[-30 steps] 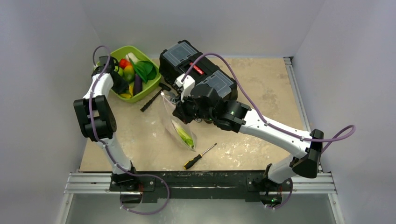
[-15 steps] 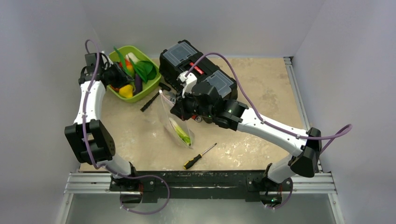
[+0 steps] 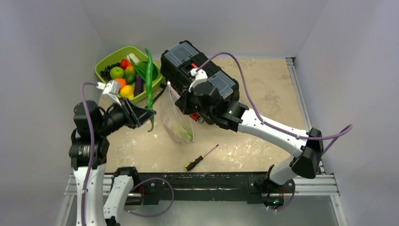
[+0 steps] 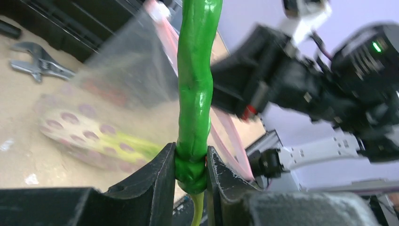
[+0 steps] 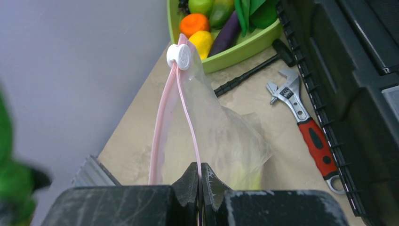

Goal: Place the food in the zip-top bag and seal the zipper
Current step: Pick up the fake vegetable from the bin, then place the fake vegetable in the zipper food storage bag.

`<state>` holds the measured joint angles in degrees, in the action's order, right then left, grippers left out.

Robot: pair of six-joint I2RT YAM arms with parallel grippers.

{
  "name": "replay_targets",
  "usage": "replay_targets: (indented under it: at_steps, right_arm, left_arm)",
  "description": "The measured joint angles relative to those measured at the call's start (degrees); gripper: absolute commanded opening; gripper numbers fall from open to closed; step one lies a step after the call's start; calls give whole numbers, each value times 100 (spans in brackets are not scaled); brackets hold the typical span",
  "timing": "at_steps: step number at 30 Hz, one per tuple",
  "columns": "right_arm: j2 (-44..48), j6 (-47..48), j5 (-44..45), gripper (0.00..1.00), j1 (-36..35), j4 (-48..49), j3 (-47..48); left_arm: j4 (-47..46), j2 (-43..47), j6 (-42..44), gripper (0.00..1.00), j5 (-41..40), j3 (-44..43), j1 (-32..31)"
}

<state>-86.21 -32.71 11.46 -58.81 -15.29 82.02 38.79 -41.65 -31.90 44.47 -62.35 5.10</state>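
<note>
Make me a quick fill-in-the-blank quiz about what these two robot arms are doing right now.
1. The left gripper is shut on a long ____ pod.
2. The right gripper pinches the pink zipper of the clear ____.
3. The orange lies in the lime-green ____.
4. The wrench beside the toolbox has a ____ handle.
Missing words: green; bag; tray; red.

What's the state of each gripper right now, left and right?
Left gripper: closed on the green pod.
Right gripper: closed on the zip-top bag, at its zipper.
</note>
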Motion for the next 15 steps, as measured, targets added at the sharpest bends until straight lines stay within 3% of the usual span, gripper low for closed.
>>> replay_targets:
  at_steps: [5,15]
  right_arm:
    - [-212,-260,487,0,7,173,22]
    - [-472,-546,857,0,-72,848,37]
  left_arm:
    - [824,903,-382,0,22,201,-308]
    - [2378,1475,-1878,0,501,214,-402]
